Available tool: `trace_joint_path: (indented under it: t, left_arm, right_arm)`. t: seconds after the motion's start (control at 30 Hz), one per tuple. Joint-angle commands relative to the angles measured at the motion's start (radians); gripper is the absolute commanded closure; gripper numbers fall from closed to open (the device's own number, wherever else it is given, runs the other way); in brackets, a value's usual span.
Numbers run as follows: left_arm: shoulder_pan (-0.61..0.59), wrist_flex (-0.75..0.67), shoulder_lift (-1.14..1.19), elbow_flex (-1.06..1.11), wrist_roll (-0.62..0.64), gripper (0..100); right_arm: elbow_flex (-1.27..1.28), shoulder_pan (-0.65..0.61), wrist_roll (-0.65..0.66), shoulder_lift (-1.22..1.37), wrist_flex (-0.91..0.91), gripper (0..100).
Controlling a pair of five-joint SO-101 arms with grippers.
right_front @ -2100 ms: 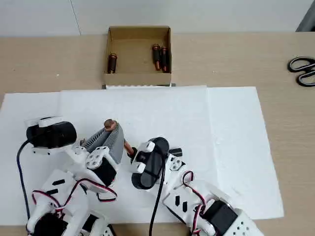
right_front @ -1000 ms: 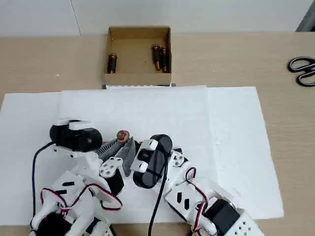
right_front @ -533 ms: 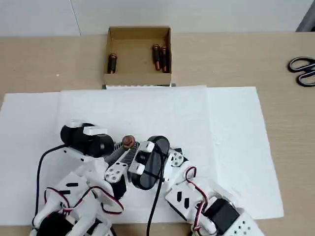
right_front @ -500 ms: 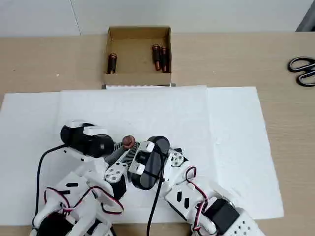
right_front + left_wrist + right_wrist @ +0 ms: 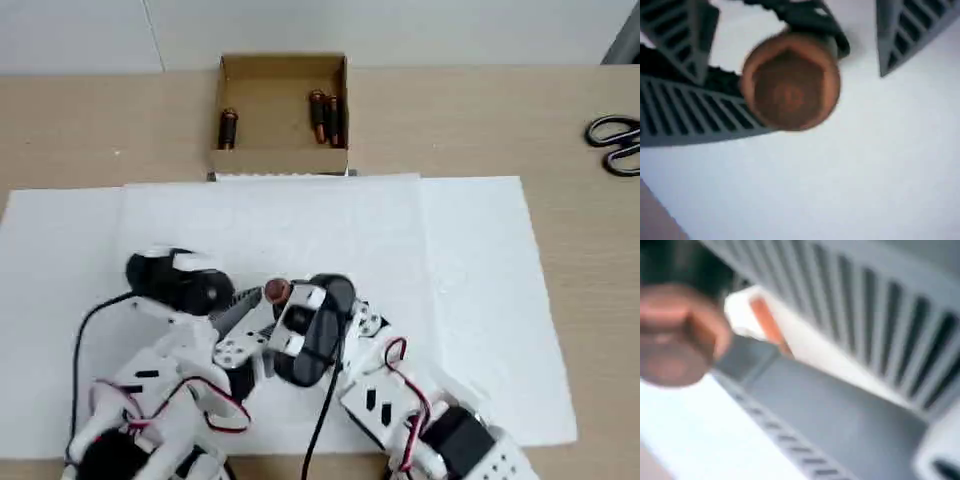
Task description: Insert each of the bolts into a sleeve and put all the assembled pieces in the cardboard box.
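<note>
- The wooden table (image 5: pixel 500 110) fills the high view from side to side. A pale strip of the room (image 5: pixel 400 30) runs along the top of the frame beyond its far edge, and what it is cannot be made out.
- A white sheet (image 5: pixel 470 280) covers the lower two thirds of the table. Its lower middle is hidden under the arms.
- The left arm (image 5: pixel 150 390) stands at the lower left and the right arm (image 5: pixel 420 430) at the lower right. Both are cut off by the bottom edge, and their ends meet just below the frame's centre.
- The cardboard box (image 5: pixel 283 160) sits open at top centre, on bare wood just beyond the sheet's far edge and well apart from the arms.
- Scissors (image 5: pixel 615 145) lie at the right edge, partly cut off.
- The left gripper (image 5: pixel 248 308) and the right gripper (image 5: pixel 300 312) sit close together below centre. The right one is largely covered by its black wrist housing. The left one is spread. Whether the right one is closed or spread cannot be told, since its wrist view doesn't make it plain.
- Three assembled pieces (image 5: pixel 318 116) lie in the box, one at its left and two side by side at its right.
- One bolt (image 5: pixel 277 291) stands between the two grippers with its copper head up. In the left wrist view the hexagonal head lies against a ribbed grey bar (image 5: pixel 690 120), with something dark behind it. What grips its shank is hidden.
</note>
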Motion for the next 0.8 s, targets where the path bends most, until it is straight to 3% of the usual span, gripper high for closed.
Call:
trace_joint_path:
  t: [0.0,0.23,0.53,0.77]
  left_arm:
    - [0.006,0.02,0.006,-0.039,-0.005,78]
    - [0.003,0.021,0.008,-0.116,-0.005,78]
    - [-0.181,0.017,0.003,-0.159,-0.031,78]
    - [-0.288,0.014,0.002,-0.153,-0.031,100]
  right_arm:
    - [-0.101,0.027,0.0,-0.013,-0.035,99.6]
    - [-0.071,0.03,0.0,-0.018,-0.033,99.6]
    - [-0.017,0.061,-0.002,-0.019,-0.036,99.6]
    - [-0.002,0.111,-0.002,-0.019,-0.038,99.6]
